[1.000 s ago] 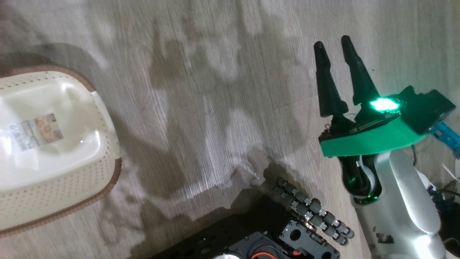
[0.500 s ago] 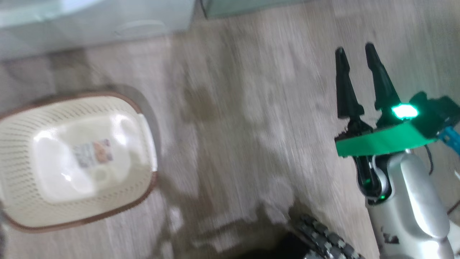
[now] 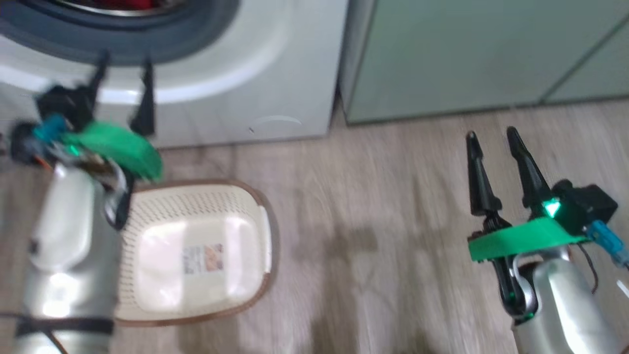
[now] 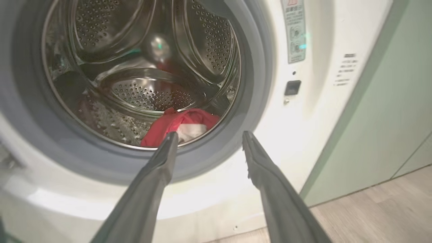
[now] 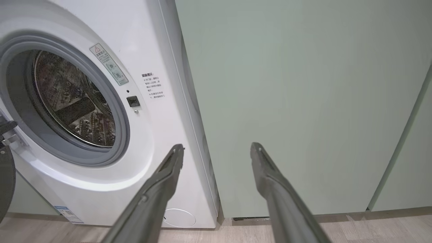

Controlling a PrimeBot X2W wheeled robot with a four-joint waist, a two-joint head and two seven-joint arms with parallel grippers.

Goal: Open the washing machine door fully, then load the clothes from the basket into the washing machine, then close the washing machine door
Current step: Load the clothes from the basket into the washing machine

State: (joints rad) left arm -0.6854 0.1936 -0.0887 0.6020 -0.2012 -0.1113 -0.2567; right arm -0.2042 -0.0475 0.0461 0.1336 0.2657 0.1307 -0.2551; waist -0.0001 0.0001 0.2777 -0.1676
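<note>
Pincers both spread wide and empty: left pincer (image 3: 125,61) faces the washing machine (image 3: 255,69) mouth, right pincer (image 3: 491,133) off at 3 o'clock. Clothes (image 4: 182,123) sit at 6 o'clock in the drum (image 4: 152,94) and the basket (image 3: 206,206) is bare, so loading looks done, just shutting the door (image 5: 5,189) left. Left wrist view shows the red bundle; right wrist view catches what looks like the door's dark edge at 9 o'clock.
</note>
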